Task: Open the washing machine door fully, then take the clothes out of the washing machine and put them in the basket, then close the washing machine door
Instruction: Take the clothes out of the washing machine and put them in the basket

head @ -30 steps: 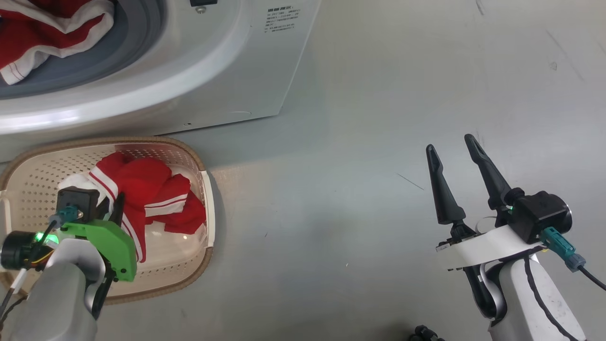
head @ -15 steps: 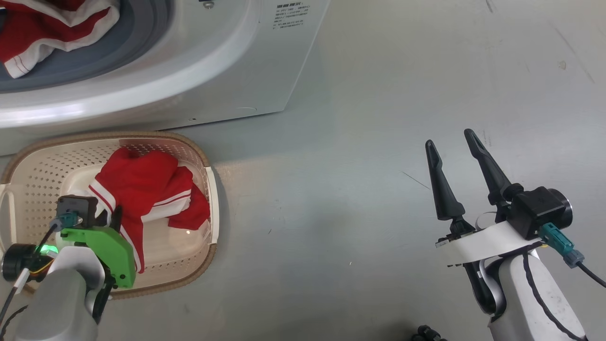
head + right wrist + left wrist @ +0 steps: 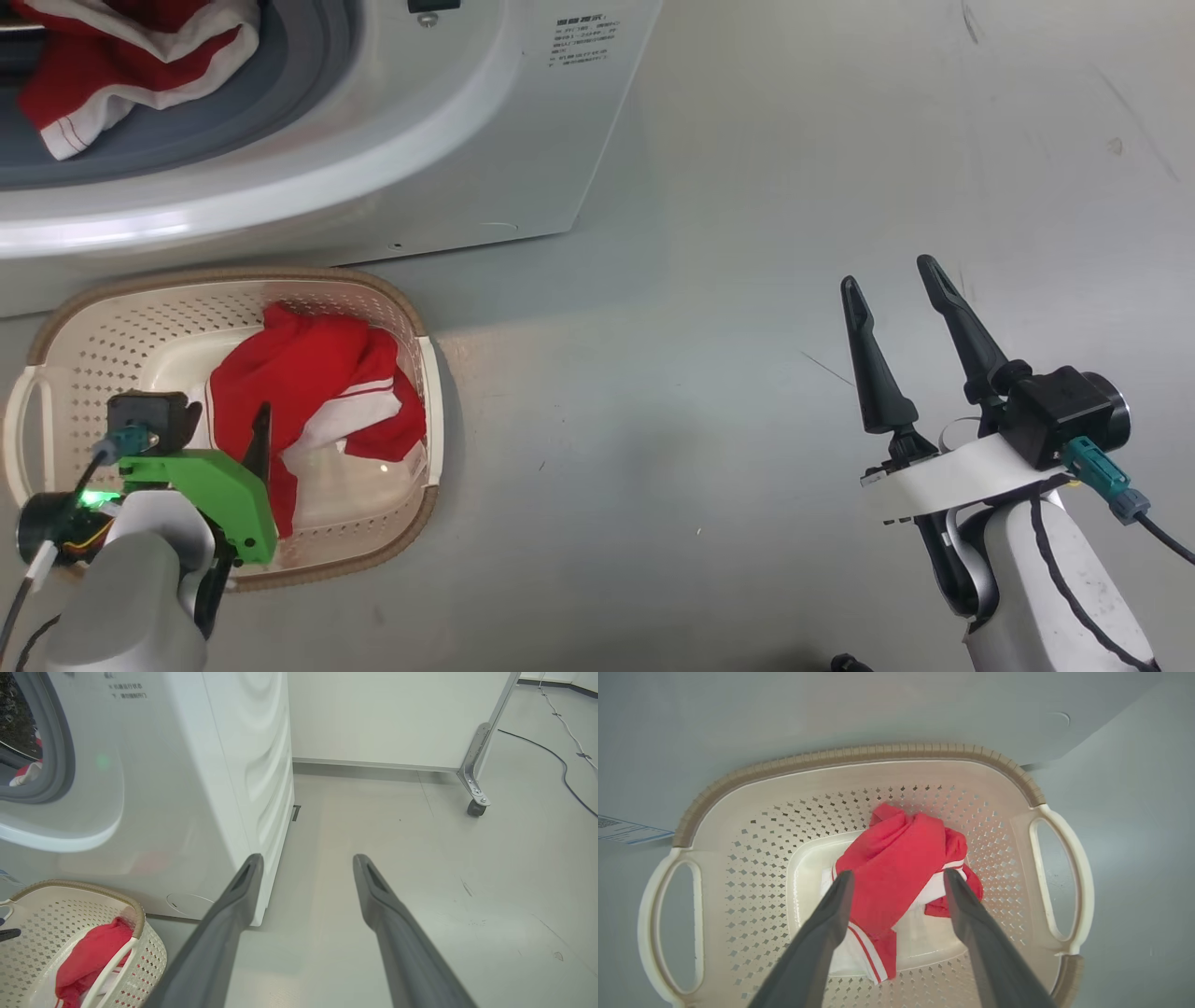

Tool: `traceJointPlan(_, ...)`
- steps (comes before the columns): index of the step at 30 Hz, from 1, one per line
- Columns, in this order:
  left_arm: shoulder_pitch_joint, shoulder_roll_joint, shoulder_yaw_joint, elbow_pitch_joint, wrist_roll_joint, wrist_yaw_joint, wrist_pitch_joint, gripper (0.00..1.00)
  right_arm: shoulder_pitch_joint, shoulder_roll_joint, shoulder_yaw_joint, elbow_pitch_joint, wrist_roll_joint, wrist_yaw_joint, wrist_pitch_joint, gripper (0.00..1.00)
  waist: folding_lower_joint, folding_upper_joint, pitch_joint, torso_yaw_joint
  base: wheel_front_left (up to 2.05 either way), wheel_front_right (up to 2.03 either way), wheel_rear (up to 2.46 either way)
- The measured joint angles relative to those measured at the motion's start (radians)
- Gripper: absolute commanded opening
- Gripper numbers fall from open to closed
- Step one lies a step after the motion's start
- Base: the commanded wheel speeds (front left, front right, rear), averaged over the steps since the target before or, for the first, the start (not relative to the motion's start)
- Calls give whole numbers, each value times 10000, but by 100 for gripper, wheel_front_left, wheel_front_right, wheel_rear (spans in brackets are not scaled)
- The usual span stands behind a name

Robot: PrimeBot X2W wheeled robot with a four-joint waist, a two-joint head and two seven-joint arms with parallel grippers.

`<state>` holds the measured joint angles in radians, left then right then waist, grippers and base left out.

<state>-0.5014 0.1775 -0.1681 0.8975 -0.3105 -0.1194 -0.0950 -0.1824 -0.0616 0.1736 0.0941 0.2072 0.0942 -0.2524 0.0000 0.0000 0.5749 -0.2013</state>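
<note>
— What is the biggest thing in front of you?
— Your washing machine (image 3: 448, 140), a white box across the top left of the head view, with its round mouth uncovered. Red and white clothes (image 3: 121, 56) spill over the grey rubber ring (image 3: 299, 84) at the drum's edge.
— And below that?
— The basket (image 3: 112, 327) stands on the grey floor (image 3: 700, 373), just in front of the machine. A red garment (image 3: 308, 373) with white stripes lies bunched on its bottom.
— Where do your end effectors stand?
— Your left end effector (image 3: 899, 876) hangs over the basket. Its fingers are spread wide to either side of that garment and grip nothing. Your right end effector (image 3: 887, 277) is well apart from the basket, off to the right above the floor, its fingers also wide and holding nothing.
</note>
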Motion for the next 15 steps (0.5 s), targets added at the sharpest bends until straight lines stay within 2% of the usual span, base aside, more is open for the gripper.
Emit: traceJointPlan(15, -67, -253, -56, 128, -144, -4, -1267, 100, -126, 4, -253, 309, 15, 6, 0, 100, 0, 0, -1208, 441, 0, 0, 0)
